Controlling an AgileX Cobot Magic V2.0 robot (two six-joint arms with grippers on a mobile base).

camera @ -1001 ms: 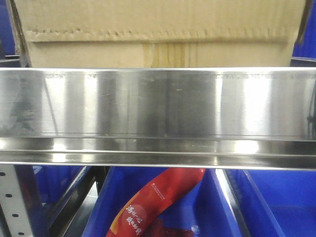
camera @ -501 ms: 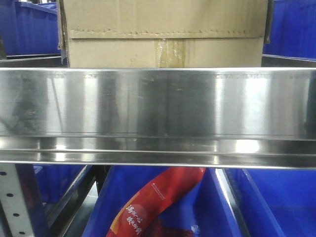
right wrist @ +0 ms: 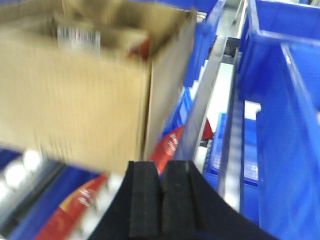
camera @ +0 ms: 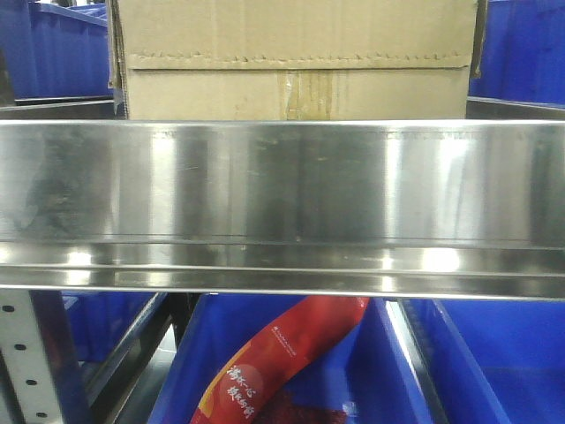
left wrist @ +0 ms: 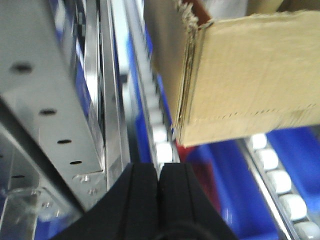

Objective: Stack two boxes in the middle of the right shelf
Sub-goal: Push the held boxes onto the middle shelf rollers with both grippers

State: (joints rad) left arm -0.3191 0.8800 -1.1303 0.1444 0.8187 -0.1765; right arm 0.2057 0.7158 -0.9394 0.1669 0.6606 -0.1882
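We see a matt, creased corrugated cardboard box (camera: 296, 57), a mirror-glossy stainless-steel shelf rail (camera: 282, 203) and smooth blue plastic bins (camera: 494, 362).

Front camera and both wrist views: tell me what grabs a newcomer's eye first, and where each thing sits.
The shelf's mirror-bright steel front rail spans the whole front view. Right behind and above it stands a plain brown cardboard box with a zigzag-cut flap edge and a tape strip. Blue bins fill the level below, one holding a red printed packet. In each wrist view a black claw, left claw and right claw, sits shut beside the carton.
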